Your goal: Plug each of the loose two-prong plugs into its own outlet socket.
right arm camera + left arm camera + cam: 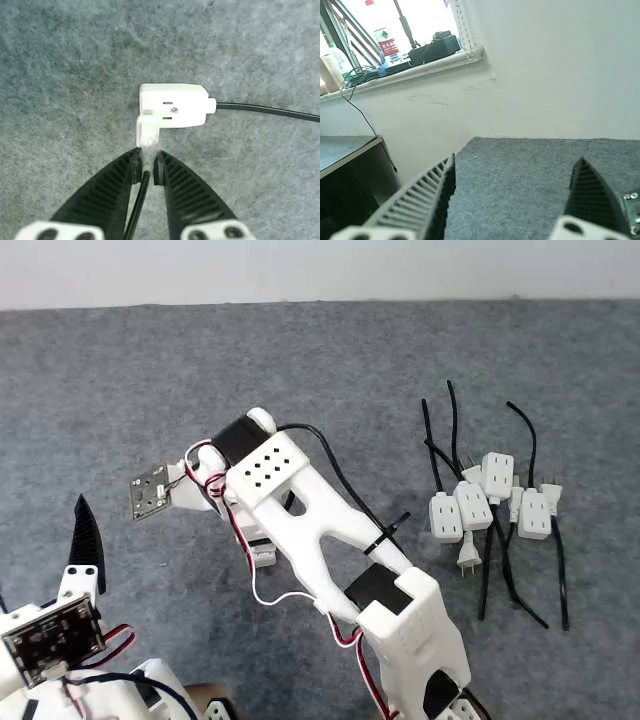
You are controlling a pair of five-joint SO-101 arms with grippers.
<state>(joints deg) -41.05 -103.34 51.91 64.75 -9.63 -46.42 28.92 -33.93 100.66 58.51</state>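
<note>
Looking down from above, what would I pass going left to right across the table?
Black end effector finger → small circuit board → big white arm → cluster of white plugs and sockets with black cords.

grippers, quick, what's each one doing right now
Left gripper: open, holding nothing.
Right gripper: shut on a white plug that sits against the outlet socket.

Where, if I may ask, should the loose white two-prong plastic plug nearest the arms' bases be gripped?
Probably across the body of the white two-prong plug, from above: it lies flat on the grey carpet, prongs seemingly toward the bases.
</note>
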